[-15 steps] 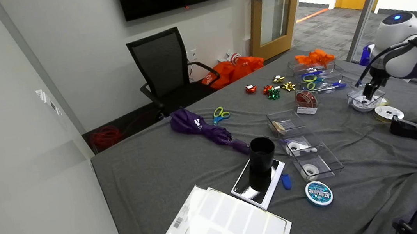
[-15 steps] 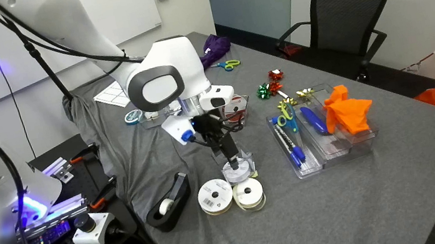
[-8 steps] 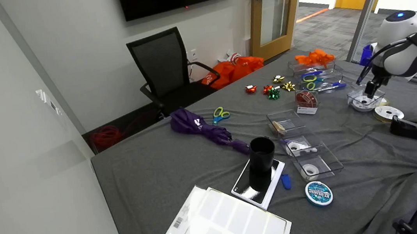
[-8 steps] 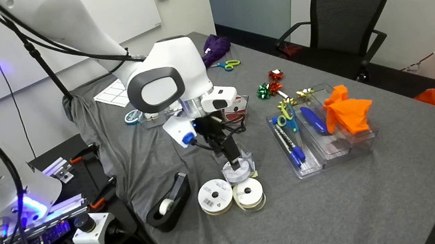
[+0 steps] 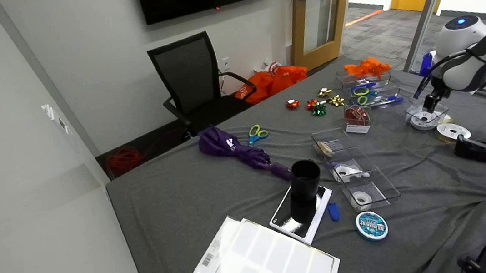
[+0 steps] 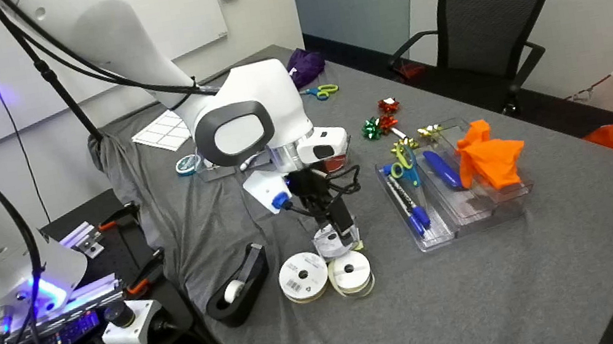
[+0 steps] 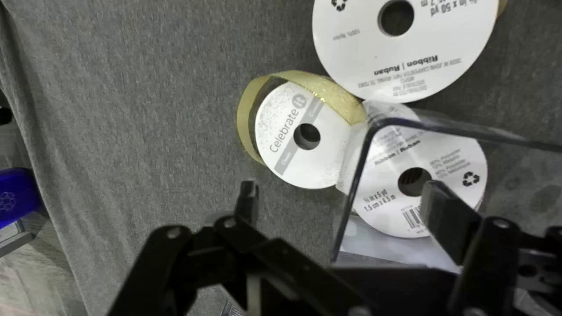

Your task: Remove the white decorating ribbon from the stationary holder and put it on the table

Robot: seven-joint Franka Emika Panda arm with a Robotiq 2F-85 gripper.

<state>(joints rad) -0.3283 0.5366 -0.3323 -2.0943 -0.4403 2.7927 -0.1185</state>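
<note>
The white ribbon spool (image 7: 456,158) lies in the clear plastic holder (image 7: 358,184), label side up, with a central hole. It also shows in both exterior views (image 5: 421,123) (image 6: 328,247). My gripper (image 7: 342,186) is open with nothing between its fingers. In the wrist view one finger (image 7: 452,219) is over the spool beside its hole; the other finger (image 7: 248,202) is over the grey cloth outside the holder wall. The gripper is just above the holder in both exterior views (image 5: 428,104) (image 6: 347,236). I cannot tell whether a fingertip touches the spool. The table (image 6: 459,302) has a grey cloth.
A gold ribbon spool (image 7: 285,118) and a larger white-faced spool (image 7: 351,52) lie close beside the holder. A black tape dispenser (image 6: 240,295) is near them. A clear tray with pens (image 6: 438,231) and a red ribbon in a clear box (image 5: 356,116) stand nearby.
The arm and gripper have shifted slightly over the holder, rightward and lower in an exterior view. The spool and the holder have not visibly moved.
</note>
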